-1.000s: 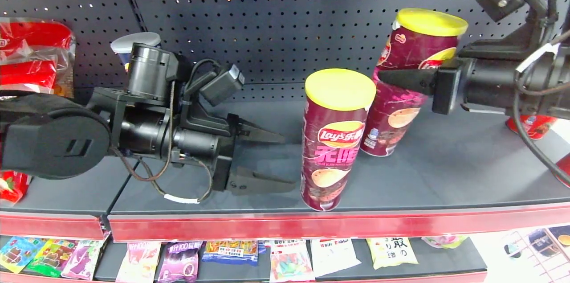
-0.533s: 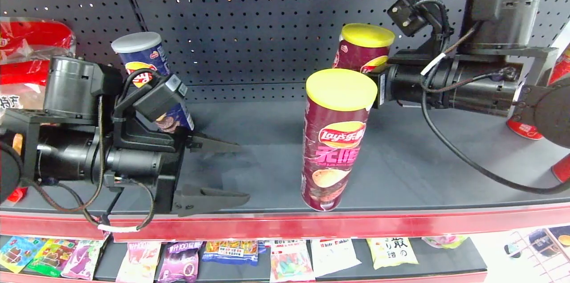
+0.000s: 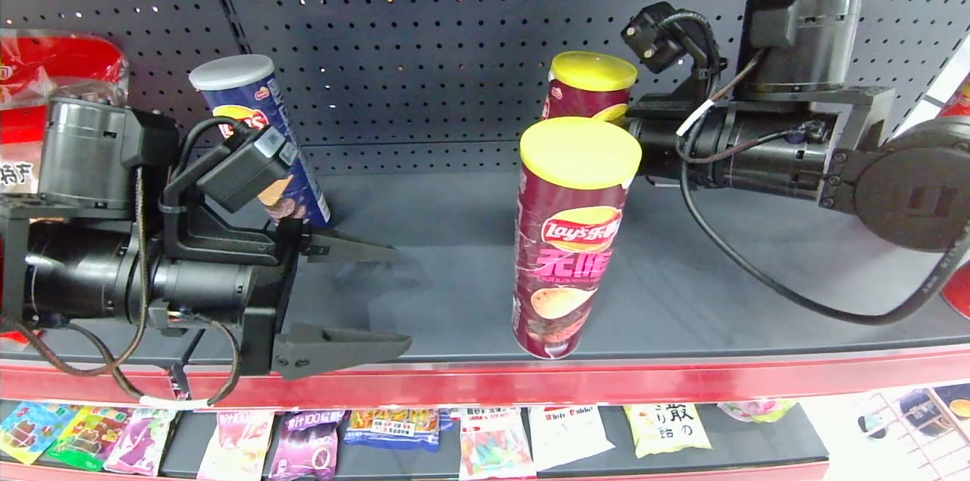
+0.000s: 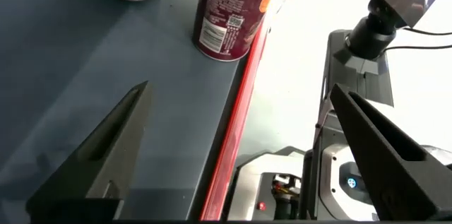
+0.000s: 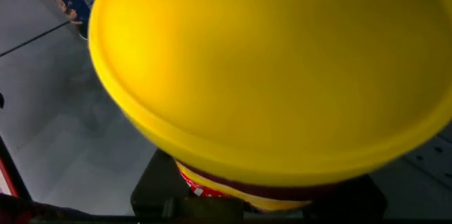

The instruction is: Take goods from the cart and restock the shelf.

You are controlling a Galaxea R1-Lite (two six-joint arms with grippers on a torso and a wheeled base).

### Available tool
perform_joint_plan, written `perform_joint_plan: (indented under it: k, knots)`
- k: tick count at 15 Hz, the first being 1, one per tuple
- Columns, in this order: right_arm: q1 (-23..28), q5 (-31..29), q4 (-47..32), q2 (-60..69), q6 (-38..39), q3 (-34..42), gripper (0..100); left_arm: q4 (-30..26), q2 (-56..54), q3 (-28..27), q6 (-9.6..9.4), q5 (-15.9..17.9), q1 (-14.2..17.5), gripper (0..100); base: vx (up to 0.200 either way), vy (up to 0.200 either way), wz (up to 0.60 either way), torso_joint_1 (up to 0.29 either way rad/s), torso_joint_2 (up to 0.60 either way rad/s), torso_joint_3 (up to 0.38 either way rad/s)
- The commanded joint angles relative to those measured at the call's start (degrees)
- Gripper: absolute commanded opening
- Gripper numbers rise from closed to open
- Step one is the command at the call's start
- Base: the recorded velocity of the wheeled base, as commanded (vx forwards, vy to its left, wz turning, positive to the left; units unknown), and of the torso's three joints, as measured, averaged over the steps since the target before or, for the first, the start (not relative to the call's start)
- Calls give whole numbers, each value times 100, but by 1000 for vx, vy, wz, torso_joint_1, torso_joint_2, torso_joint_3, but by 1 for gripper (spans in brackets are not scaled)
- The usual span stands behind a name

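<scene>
Right gripper (image 3: 629, 125) clamped on rear chip can (image 3: 587, 83), a maroon tube with a yellow lid, gripped high on the body just under the lid. In the right wrist view that yellow lid (image 5: 275, 68) sits right in front of the camera, with dark finger parts below it. The can is roughly upright, toward the back of the shelf (image 3: 720, 276), close to the pegboard (image 3: 424, 26) (base hidden behind the other can, so can't tell if it touches the deck).

Left gripper (image 3: 398, 299) has its jaws spread wide and nothing between them. It hovers low over the shelf's front-left part, fingers pointing toward the front chip can (image 3: 568, 254) and well apart from it. In the left wrist view the left gripper (image 4: 240, 90) straddles the shelf edge, one finger over the deck (image 4: 85, 61), the other out past it.

The front chip can (same maroon body, yellow lid) stands upright near the red edge strip (image 3: 606, 379), directly in front of the held can. A blue chip can (image 3: 242, 95) with a grey lid stands at the back left, behind the left arm. Snack packets (image 3: 394, 428) lie on the shelf below.
</scene>
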State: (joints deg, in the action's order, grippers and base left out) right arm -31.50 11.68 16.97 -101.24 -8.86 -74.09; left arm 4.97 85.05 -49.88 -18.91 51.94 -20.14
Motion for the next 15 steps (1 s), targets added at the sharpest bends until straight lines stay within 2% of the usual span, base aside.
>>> perform_joint_plan:
  k: [1,3,4,11,15]
  knots:
    - [4,1,-1,-27,-1,-9,0,4,2,-4,1,0,45,100,0,0,0,0,0,0]
    - [4,1,-1,-10,-10,44,0,4,11,5,1,9,63,100,0,0,0,0,0,0]
    - [4,1,-1,-10,-10,62,100,4,11,5,1,0,63,100,0,0,0,0,0,0]
    - [30,-16,-1,430,16,457,100,4,20,-30,1,-18,72,100,0,0,0,0,0,0]
    - [188,-25,-1,992,7,1046,100,4,38,-39,1,-299,63,100,0,0,0,0,0,0]
